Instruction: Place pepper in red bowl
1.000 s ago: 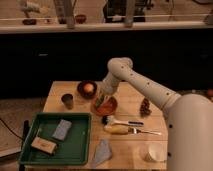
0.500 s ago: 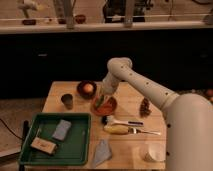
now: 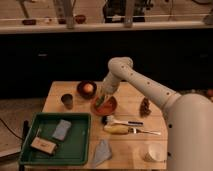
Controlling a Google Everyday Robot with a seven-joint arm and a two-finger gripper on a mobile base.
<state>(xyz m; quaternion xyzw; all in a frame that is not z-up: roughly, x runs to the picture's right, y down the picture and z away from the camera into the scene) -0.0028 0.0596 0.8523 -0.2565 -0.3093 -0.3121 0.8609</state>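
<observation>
My hand (image 3: 102,98) is low over the red bowl (image 3: 105,106); can't tell if it's clenched or released. Green bit at the bowl's far-left rim under it is prob. the pepper (image 3: 99,102), either in the bowl or at my tips. I'd judge it light, stiff, glossy so a bit slippery; best taken across the mid-body. Wrist hides the contact. Beyond: brown bowl w/ orange ball (image 3: 87,89), dark cup (image 3: 67,101), on the counter (image 3: 55,95).
</observation>
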